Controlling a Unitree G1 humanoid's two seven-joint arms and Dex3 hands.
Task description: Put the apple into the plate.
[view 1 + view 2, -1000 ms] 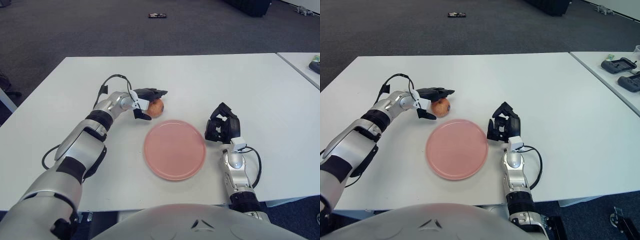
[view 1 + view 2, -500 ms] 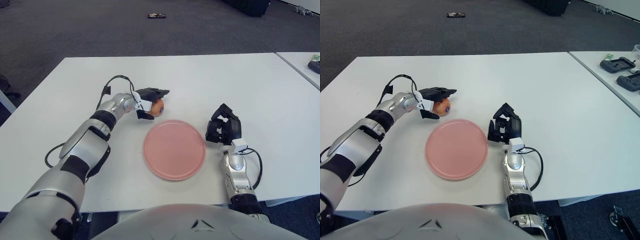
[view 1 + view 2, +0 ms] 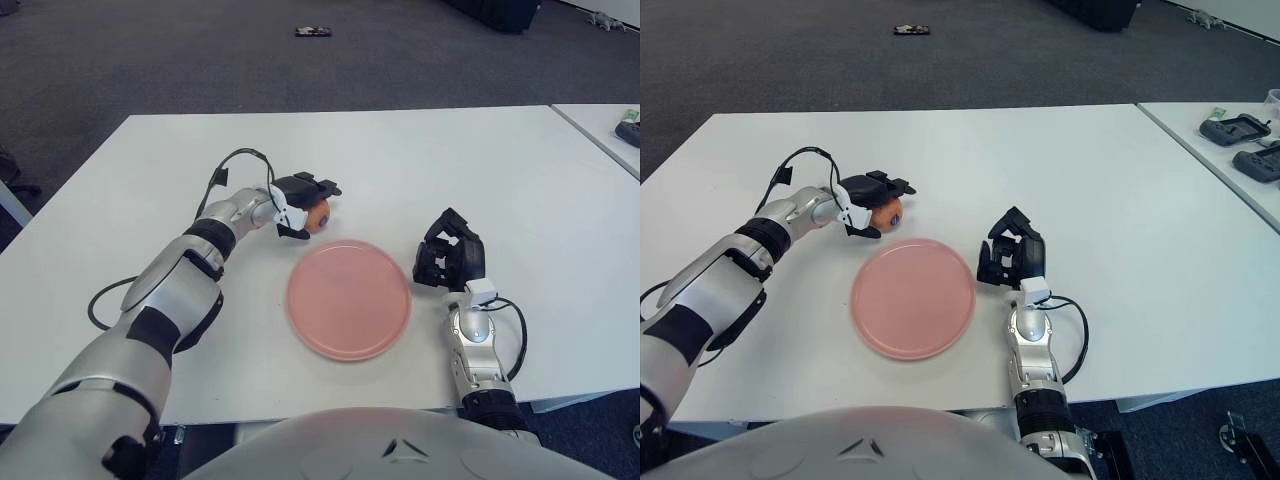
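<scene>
Surface: white rectangular table (image 3: pixel 420 160), dark grey carpet floor (image 3: pixel 150 50) beyond.
Apple: small orange-red apple (image 3: pixel 317 217) just beyond round pink plate (image 3: pixel 349 298).
Left hand (image 3: pixel 302 203): fingers closing over apple.
Right hand (image 3: pixel 448 260): curled, empty, right of plate.

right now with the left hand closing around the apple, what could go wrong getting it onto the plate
1. The left hand is closing on the apple mostly from above and the side, so the round fruit might slip out when lifted and roll across the table.
2. The apple sits just beyond the pink plate's far rim; a low carry could knock the rim and shift the plate.
3. Released too high, it may roll off the shallow plate toward the right hand beside it.
</scene>
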